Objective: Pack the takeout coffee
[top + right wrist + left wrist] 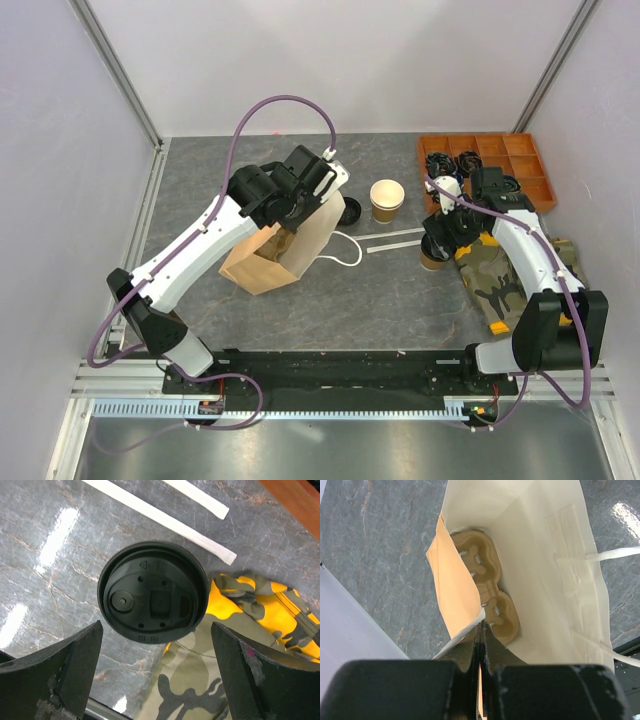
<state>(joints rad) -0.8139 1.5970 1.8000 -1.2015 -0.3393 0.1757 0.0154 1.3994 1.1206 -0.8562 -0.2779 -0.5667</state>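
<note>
Clenched on paper bag (560, 580) rim at left pincer (481, 630); spread wide above lidded cup (152, 592) at right pincer (155, 630). Risk of tipping through off-centre closure.

lid (152, 592) black | bag (530, 540) tan, white inside | cloth (200, 685) camo | tray (527, 160) orange

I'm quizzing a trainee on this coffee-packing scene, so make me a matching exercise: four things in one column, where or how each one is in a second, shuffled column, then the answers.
Column one:
1. cup carrier
2. lidded cup
3. lidless cup
4. left gripper

Column two:
A. shut on the paper bag at its rim
B. beneath the open right gripper
C. lying inside the paper bag
D. standing uncovered outside the bag

Pairs: 1-C, 2-B, 3-D, 4-A.
</note>
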